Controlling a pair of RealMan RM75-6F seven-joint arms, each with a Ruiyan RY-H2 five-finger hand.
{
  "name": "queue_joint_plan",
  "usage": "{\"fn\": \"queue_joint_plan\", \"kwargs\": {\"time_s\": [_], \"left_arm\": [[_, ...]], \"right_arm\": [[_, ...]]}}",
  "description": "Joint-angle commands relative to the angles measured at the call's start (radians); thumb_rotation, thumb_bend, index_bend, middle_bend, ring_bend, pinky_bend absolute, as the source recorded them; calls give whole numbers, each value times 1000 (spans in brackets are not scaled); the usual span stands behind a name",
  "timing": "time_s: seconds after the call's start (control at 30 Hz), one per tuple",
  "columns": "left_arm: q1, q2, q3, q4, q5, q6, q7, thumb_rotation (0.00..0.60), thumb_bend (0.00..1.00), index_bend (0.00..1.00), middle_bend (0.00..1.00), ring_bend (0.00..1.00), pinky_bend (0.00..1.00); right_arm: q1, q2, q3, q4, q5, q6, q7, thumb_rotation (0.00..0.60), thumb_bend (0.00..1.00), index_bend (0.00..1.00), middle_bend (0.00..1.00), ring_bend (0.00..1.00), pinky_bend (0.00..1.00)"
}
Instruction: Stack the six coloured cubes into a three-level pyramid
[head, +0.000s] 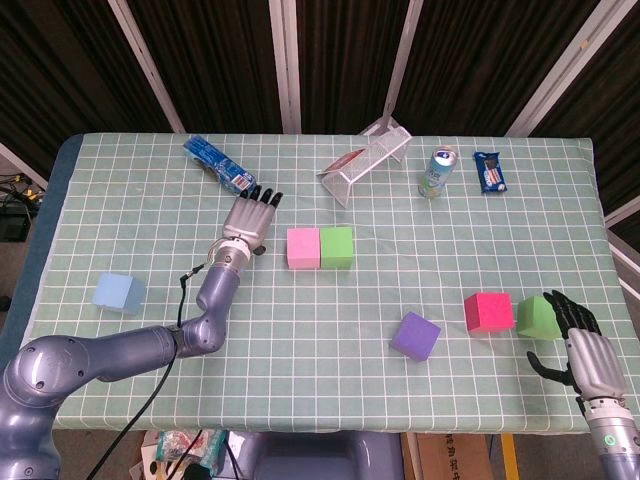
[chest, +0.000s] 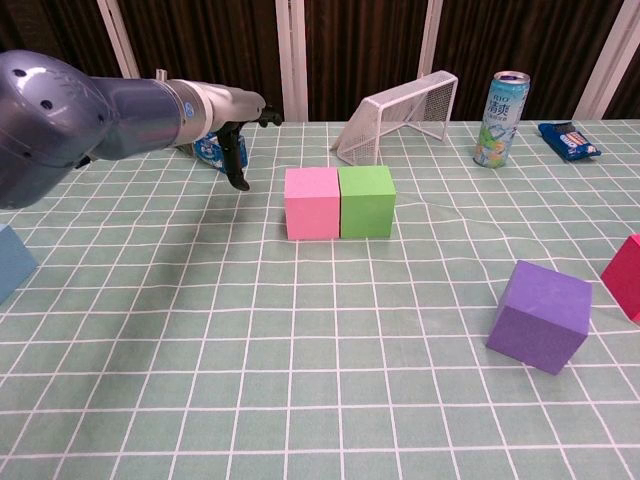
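With the pink foam cube (head: 302, 248) touching the green foam cube (head: 336, 247) (base row begun), the empty, spread left hand (head: 251, 221) must next fetch a third.

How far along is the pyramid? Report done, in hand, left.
Done: pink cube and green cube sit side by side.
In hand: nothing; left hand is open beside the pink cube, right hand open.
Left: blue cube, purple cube, red cube, second green cube lie scattered, unstacked.
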Motion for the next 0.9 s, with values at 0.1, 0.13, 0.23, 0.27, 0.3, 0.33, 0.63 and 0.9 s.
{"fn": "queue_joint_plan", "kwargs": {"time_s": [0.1,0.13,0.23,0.27,0.3,0.33,0.63,0.9], "left_arm": [[-12,-40,-9,45,13,-14,6,600,335,0,58,19,118],[-14,-48,-11,53,15,-16,7,600,346,0,58,19,118],[-18,-65,-14,73,19,-21,10,600,368,0,59,19,118],[-20,-75,-16,84,23,-23,10,600,372,0,59,19,118],[-21,-81,-18,90,25,-24,9,600,374,0,59,19,118],[-22,-89,-20,100,28,-27,9,600,375,0,59,19,118],[-27,-140,-33,166,49,-56,11,600,376,0,60,19,118],[-30,-173,-46,210,66,-75,9,600,376,0,60,19,118]], "right_arm": [[1,2,1,0,4,-5,5,600,330,0,0,0,0],[1,2,1,0,5,-6,7,600,330,0,0,0,0],[2,4,1,0,8,-9,9,600,329,0,0,0,0],[2,5,1,0,9,-11,11,600,329,0,0,0,0],[2,5,1,1,9,-11,12,600,329,0,0,0,0],[2,6,1,1,9,-12,13,600,329,0,0,0,0],[2,9,3,2,18,-17,16,600,329,0,0,0,0],[3,9,4,1,25,-21,11,600,329,0,0,0,0]]}}
